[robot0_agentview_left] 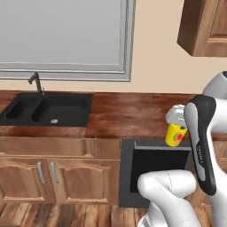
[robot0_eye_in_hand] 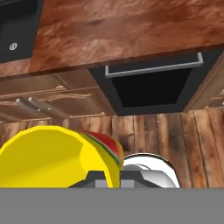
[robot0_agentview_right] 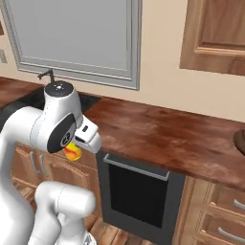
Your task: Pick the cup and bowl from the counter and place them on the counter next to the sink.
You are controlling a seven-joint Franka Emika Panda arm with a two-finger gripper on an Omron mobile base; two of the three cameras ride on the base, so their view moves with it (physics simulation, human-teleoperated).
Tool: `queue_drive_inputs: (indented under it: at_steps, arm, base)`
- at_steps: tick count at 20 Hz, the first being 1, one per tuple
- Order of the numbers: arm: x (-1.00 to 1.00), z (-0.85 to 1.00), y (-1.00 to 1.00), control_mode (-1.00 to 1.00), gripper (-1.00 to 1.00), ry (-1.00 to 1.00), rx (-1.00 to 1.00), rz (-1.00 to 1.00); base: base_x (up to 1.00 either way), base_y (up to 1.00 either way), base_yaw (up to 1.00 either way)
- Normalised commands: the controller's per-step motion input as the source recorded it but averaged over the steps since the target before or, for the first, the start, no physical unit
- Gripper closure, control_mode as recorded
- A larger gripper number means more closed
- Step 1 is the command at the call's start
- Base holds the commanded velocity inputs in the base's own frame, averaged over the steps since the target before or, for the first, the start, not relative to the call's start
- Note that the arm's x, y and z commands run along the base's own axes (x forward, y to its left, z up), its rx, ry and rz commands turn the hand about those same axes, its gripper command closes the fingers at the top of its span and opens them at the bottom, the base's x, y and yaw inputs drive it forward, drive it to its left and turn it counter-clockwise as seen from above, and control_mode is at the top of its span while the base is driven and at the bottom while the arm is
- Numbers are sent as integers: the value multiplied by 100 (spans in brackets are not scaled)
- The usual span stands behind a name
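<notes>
My gripper (robot0_eye_in_hand: 113, 177) is shut on the yellow cup (robot0_eye_in_hand: 57, 157), whose red mark shows at its side. The cup (robot0_agentview_left: 176, 135) hangs in the air just in front of the counter (robot0_agentview_left: 128, 115), over the black appliance front. In the right base view the cup (robot0_agentview_right: 72, 151) peeks out under my gripper (robot0_agentview_right: 77, 145). The black double sink (robot0_agentview_left: 44, 108) lies to the left, set in the counter (robot0_agentview_right: 162, 134). A dark brown bowl (robot0_agentview_right: 240, 142) shows partly at the far right edge of the counter.
A black appliance front with a silver handle (robot0_agentview_left: 150, 164) sits under the counter. Wooden cabinet doors (robot0_agentview_left: 44, 173) stand below the sink. A thin black faucet (robot0_agentview_left: 35, 82) rises behind the basins. An upper cabinet (robot0_agentview_right: 215, 33) hangs at the right.
</notes>
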Motion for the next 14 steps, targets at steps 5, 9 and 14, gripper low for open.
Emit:
queue_drive_inputs:
  at_steps: [5, 9, 14]
  arm:
    - [0, 0, 0, 100, 100, 0, 0, 0]
    - [0, 0, 0, 100, 100, 0, 0, 0]
    - [0, 0, 0, 100, 100, 0, 0, 0]
  base:
    - [50, 100, -26]
    - [62, 100, -27]
    - [83, 76, -20]
